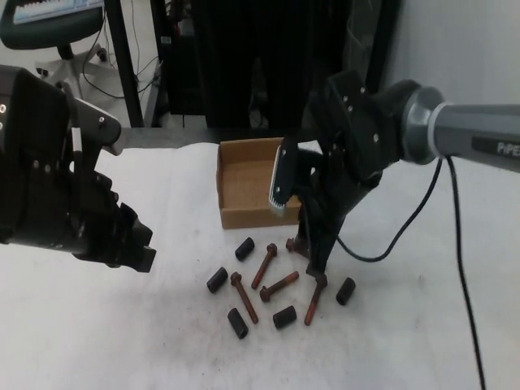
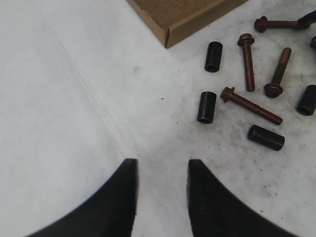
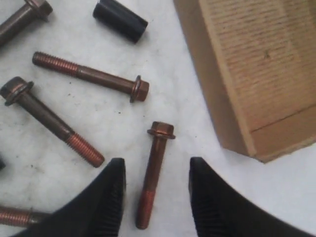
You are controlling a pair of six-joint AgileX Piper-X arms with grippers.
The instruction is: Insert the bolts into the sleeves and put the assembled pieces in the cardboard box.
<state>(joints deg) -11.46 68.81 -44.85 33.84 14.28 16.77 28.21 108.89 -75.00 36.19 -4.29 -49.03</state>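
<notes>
One rusty bolt (image 3: 153,175) lay on the cloth (image 3: 187,123) beside the cardboard box (image 3: 256,74), between the spread fingers of the right gripper (image 3: 156,162); stiff and light, it was probably best pinched mid-shank

On the desk (image 1: 97,341), the cardboard box (image 1: 252,218) sits near the middle of the far edge. Bolts (image 1: 264,266) and sleeves (image 1: 244,249) lie scattered just in front of it. The right claw (image 3: 157,165) hangs over one bolt (image 3: 159,148) beside the box's front right corner. The left claw (image 2: 162,165) is over the desk's left side, well apart from the pieces.
</notes>
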